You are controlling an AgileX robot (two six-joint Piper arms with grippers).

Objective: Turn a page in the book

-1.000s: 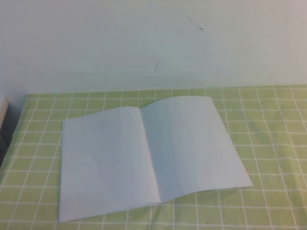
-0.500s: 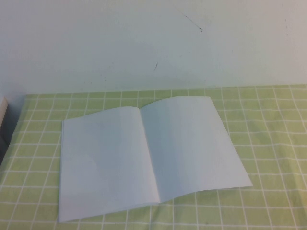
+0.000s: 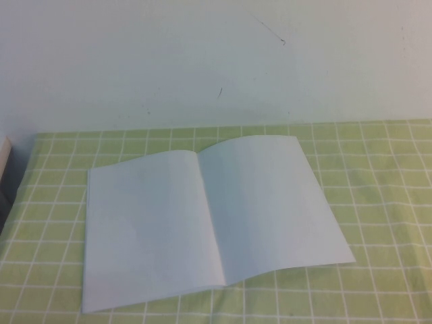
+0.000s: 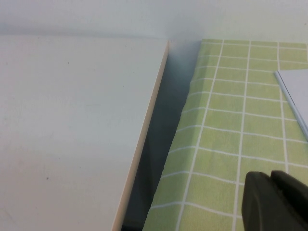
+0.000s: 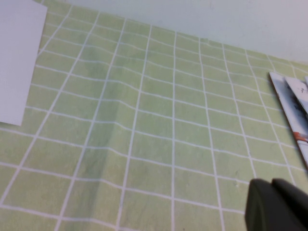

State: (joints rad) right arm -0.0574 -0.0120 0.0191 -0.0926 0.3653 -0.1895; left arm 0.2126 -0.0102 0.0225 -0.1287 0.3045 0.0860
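1. White, the book (image 3: 209, 219) lay open on the green checked cloth (image 3: 378, 175), spine running away from the robot, both facing pages blank.
2. Its right-hand page (image 3: 273, 202) bowed up slightly.
3. Both arms sat off to the sides: left gripper (image 4: 276, 202) and right gripper (image 5: 276, 204), jaws pressed together, holding nothing.
4. No containers showed.

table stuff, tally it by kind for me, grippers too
book, open on blank white pages: 1
green checked cloth: 1
printed sheets at the cloth's edge, number unclear: 1 stack
grippers, both off to the sides: 2 (left gripper, right gripper)
total: 5
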